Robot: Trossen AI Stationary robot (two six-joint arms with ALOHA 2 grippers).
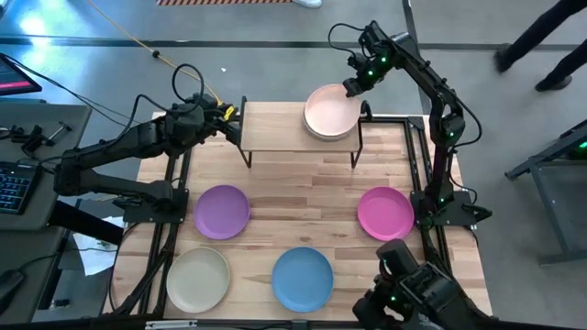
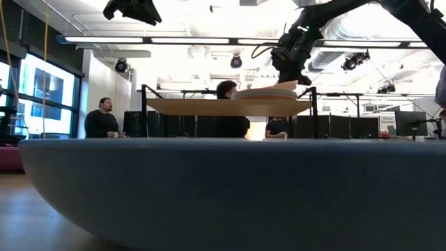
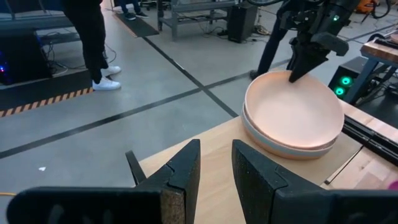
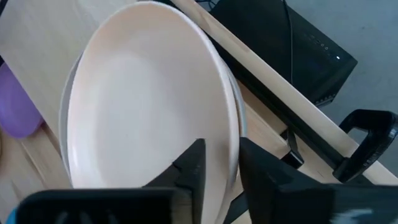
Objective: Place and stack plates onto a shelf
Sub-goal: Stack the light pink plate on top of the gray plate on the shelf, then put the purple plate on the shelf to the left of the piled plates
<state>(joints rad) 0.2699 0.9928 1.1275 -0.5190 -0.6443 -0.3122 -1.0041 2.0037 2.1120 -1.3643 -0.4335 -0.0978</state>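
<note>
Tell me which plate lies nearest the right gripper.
The pale pink plate topping the stack on the shelf; the right gripper sits at its rim, the others lie on the table.

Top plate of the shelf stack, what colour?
Pale pink. The top plate on the shelf shows best in the right wrist view.

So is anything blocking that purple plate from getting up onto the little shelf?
Nothing visible does. The purple plate lies on the table in front of the shelf, with bare wood between them. The shelf's left half is free; the pink stack fills its right end, where the right claw is.
</note>
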